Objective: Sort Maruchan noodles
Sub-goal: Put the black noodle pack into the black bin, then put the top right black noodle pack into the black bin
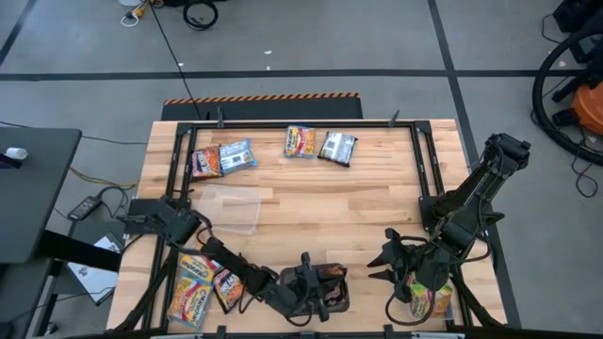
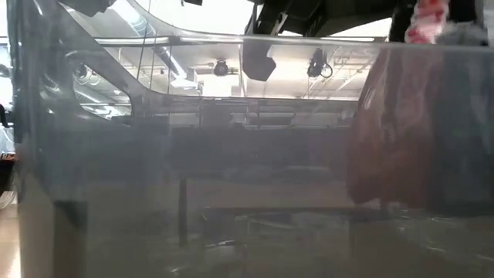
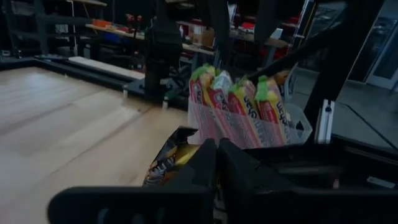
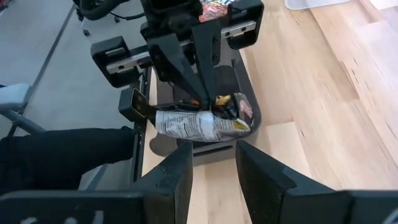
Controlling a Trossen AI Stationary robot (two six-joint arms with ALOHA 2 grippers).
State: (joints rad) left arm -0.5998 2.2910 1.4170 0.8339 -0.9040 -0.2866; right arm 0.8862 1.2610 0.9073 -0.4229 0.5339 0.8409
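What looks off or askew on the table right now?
A crinkled dark brown-black noodle packet lies bent across the rim of the grey rounded tray, not flat inside, with the left gripper shut on it. The empty clear plastic tub sits tilted mid-table. The right gripper waits open nearby.

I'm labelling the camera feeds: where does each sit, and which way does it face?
High: overhead, straight down on table; both arms show.
Low: table height, through a clear tub wall; no gripper clear.
Left wrist: past left gripper toward the packet tub.
Right wrist: past right gripper at the grey tray.
Shared: both wrist views see the tray's packet.
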